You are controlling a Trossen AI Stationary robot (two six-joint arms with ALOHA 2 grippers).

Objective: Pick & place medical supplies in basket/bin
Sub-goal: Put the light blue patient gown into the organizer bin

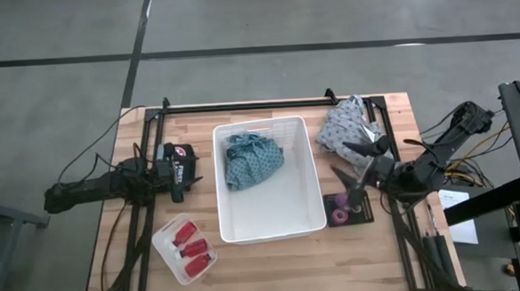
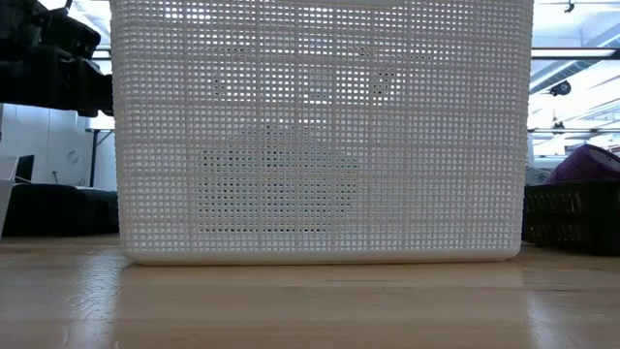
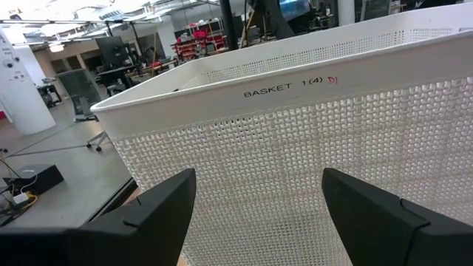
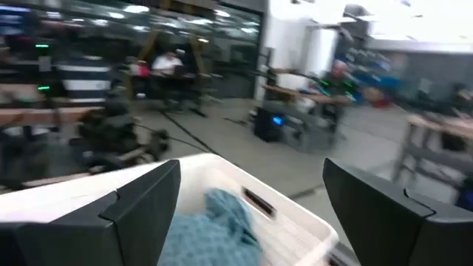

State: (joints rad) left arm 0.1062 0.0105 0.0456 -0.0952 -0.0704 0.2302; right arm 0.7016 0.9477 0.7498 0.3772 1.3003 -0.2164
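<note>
Teal cloth [image 1: 253, 159] is lying in the white basket's [image 1: 273, 228] far half, while the right gripper [image 1: 354, 163], jaws gaping empty beside the grey cloth [image 1: 341, 126], is moving high above the table; left gripper [image 1: 183, 174] is idling open.

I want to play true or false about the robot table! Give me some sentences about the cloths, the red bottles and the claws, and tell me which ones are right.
1. The teal cloth lies inside the big white basket. True.
2. The grey cloth is in the basket too. False: it lies on the table, to the right of the basket.
3. The red bottles sit in the small tray near the table's front left corner. True.
4. The right claw is holding a purple roll. False: it is open and empty, and the purple roll lies on the black tray.
5. The left claw is open beside the basket. True.
</note>
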